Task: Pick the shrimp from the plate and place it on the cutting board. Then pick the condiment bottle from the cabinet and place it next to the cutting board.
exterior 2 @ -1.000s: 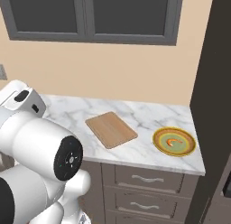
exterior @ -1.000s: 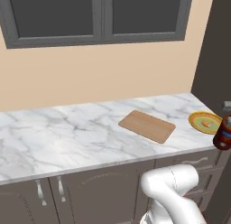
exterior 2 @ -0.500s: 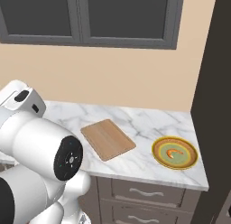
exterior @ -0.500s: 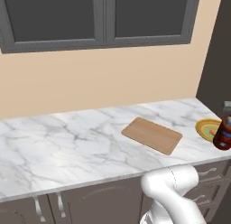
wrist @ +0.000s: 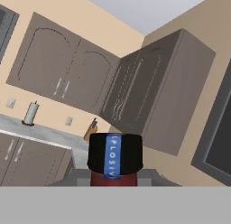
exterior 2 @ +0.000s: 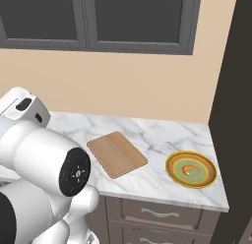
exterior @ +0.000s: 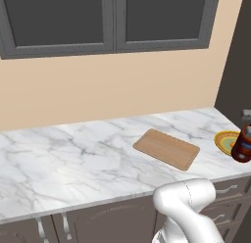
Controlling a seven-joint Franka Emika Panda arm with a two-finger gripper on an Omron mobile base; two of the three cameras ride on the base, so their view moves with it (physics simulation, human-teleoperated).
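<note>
Two task things on the counter: the cutting board [exterior: 167, 148] and the plate [exterior 2: 191, 169], both lying flat on the white marble counter [exterior: 73, 158].
Cutting board: light-brown, rectangular with rounded corners, set at an angle near the middle of the counter; its top is bare.
Plate: round, ochre rim and green ring, near the counter's right end, to the right of the board and apart from it; in the left base view it shows at the right edge, partly covered by the bottle.
Shrimp [exterior 2: 190, 169]: small, orange and curled, lying in the middle of the plate.
Condiment bottle [exterior: 242, 145]: dark reddish-brown, upright, at the far right edge of the left base view, in front of the plate; whether it stands on the counter or hangs above it I cannot tell from that view. In the hand view its black cap with a blue lettered strip sits right in front of the camera, red body just below.
Gripper [wrist: 114, 172]: its fingertips do not show clearly; grey shapes flank the bottle on both sides, and the jaws look clamped on the bottle.
Cabinet [exterior 2: 236, 90]: tall and dark, rising at the right end of the counter.
Windows: grey-framed, dark-paned, in the beige wall.
</note>
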